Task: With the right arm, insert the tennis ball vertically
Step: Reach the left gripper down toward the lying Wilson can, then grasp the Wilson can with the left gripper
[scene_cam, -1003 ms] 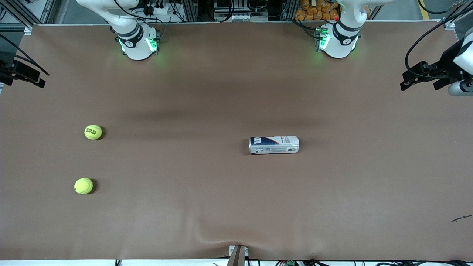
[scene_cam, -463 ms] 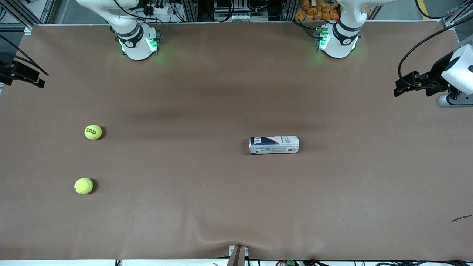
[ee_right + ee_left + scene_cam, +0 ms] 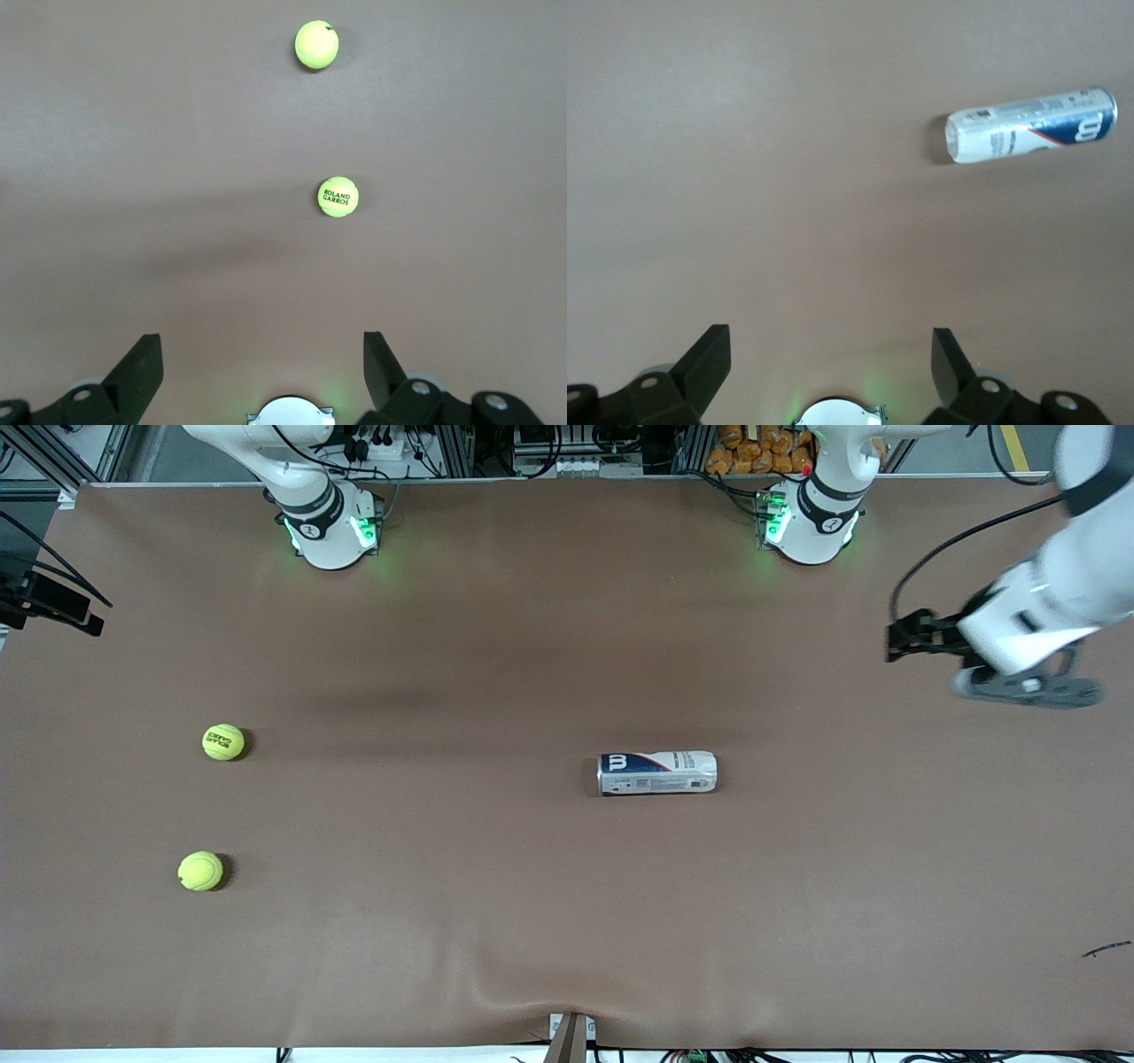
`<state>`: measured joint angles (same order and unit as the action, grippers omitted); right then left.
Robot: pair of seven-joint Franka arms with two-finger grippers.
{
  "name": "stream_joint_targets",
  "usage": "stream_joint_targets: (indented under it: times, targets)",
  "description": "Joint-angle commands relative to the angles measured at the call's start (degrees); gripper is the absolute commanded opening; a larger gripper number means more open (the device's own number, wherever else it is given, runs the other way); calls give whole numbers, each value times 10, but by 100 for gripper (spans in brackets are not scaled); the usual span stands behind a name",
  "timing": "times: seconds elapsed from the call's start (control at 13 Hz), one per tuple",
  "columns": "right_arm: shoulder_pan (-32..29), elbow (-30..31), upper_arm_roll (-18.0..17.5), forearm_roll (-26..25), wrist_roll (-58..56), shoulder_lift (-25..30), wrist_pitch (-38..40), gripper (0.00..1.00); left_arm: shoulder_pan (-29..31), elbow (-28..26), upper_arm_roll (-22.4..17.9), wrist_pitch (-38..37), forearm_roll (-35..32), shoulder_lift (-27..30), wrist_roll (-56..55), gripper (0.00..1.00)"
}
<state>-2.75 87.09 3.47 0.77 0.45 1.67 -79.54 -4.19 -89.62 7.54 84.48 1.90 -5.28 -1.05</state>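
On the bench [image 3: 532,646], read as a clock face from the front camera with 12 o'clock at the robots' bases, you have two tennis balls toward the right arm's end. The printed tennis ball [image 3: 223,741] lies at about 9 o'clock from the bench's middle; its dark lettering reads ROLAND GARROS in the right wrist view. The plain tennis ball [image 3: 200,871] sits at roughly 6 o'clock from the printed one, nearer to the front camera and well apart from it. Both balls rest on the bare brown cover, touching nothing else.

Your ball can [image 3: 656,772] lies on its side near the middle of the bench, at about 4 o'clock from centre. Its long axis runs along the bench's length, and its dark-blue logo end points toward the right arm's end. It is well apart from both balls.

Your right gripper [image 3: 261,354] hangs over the bench's edge at the right arm's end, at about 10 o'clock from the printed ball. Its fingers [image 3: 142,359] are spread wide with nothing between them. Your left gripper [image 3: 897,640] hangs over the bench toward the left arm's end, at about 2 o'clock from the can. Its fingers [image 3: 950,354] are likewise spread apart and hold nothing.
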Motion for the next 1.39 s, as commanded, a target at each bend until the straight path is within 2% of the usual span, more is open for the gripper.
stream_joint_targets:
  times: [0.0,0.15,0.31,0.46,0.62,0.69,0.93,1.31]
  targets:
    - [-11,8,-7,-2,-8,7,-2,100,-7,9,22,-1,-12,-34,73,100]
    - [-11,8,-7,-2,-8,7,-2,100,-13,9,56,1,-13,-67,169,100]
    - [-11,8,-7,-2,-8,6,-2,100,-33,10,75,16,-14,-90,211,100]
    - [-11,8,-7,-2,-8,6,-2,100,-71,12,77,31,-21,-112,276,100]
    - [-12,8,-7,-2,-8,6,-2,100,-119,43,79,39,-92,-151,330,100]
    - [-12,9,-7,-2,-8,6,-2,100,-143,63,78,40,-106,-174,360,100]
    - [-12,9,-7,-2,-8,6,-2,100,-180,69,78,116,-133,-218,472,100]
    - [-12,10,-7,-2,-8,5,-2,100,-202,69,77,208,-145,-281,482,100]
